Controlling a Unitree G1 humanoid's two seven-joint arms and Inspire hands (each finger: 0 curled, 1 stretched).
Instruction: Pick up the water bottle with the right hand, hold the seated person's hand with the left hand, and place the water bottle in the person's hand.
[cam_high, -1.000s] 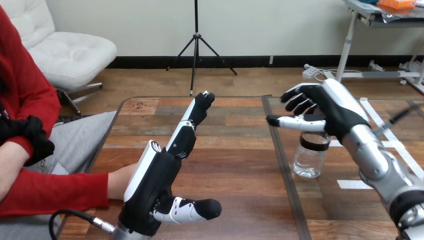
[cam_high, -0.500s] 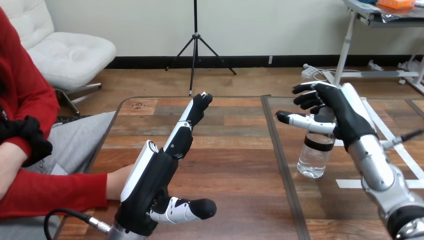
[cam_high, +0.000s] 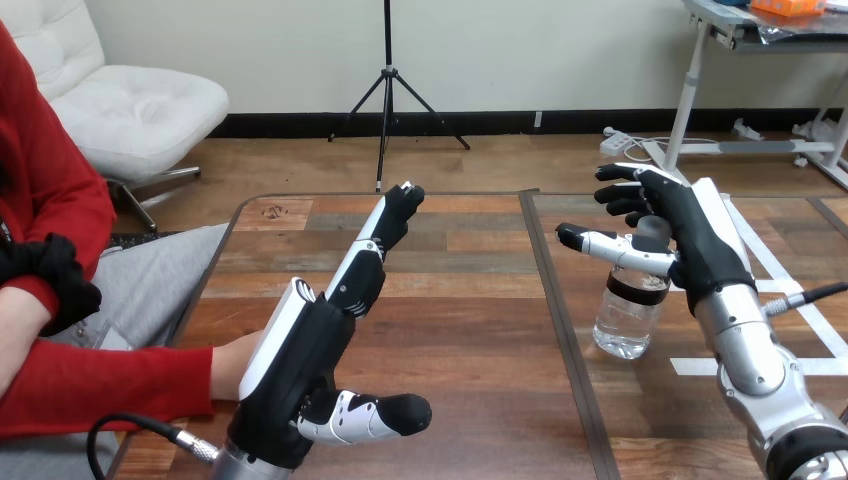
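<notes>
The water bottle (cam_high: 625, 318) stands upright on the bench (cam_high: 470, 300), on the right side. The right hand (cam_high: 690, 240) is at its top, fingers spread apart and not closed on it. The left hand (cam_high: 305, 360) has straight fingers and sits beside the person's hand (cam_high: 232, 362).

we see bright, even light over the tabletop (cam_high: 470, 330), with a pale sheen on the wood beyond the left robot hand (cam_high: 300, 370); the water bottle (cam_high: 625, 320) just under the right robot hand (cam_high: 695, 240) carries small glints.
</notes>
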